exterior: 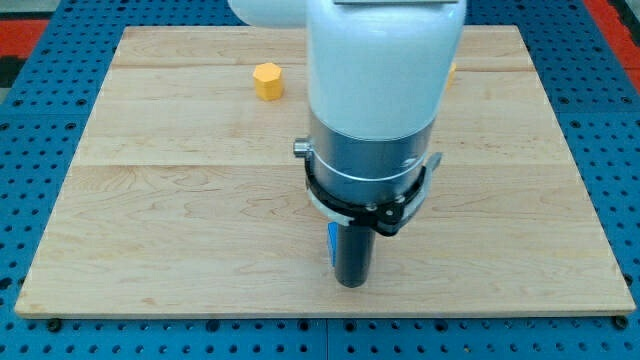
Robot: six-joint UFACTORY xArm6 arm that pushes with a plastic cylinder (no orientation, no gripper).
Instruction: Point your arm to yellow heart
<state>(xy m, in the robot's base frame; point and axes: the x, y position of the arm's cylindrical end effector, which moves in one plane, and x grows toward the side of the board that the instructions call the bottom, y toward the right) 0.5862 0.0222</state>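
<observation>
Now my tip (351,284) sitting low-centre on wooden board (150,220), no pincer on rod; blue block (331,243) touching its left; yellow hexagonal block (268,80) well up-left; yellow sliver (452,70) peeking up-right, shape unclear.

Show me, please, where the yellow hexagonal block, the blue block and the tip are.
yellow hexagonal block (268,80), camera view, front face.
blue block (331,245), camera view, visible sliver beside the rod.
my tip (352,284), camera view, rod's lower end.

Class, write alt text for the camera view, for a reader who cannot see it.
A white robot arm hangs over a wooden board, my tip near the view's bottom centre beside a sliver of blue block. A yellow hexagonal block sits at upper left; a yellow scrap peeks from behind the arm.
</observation>
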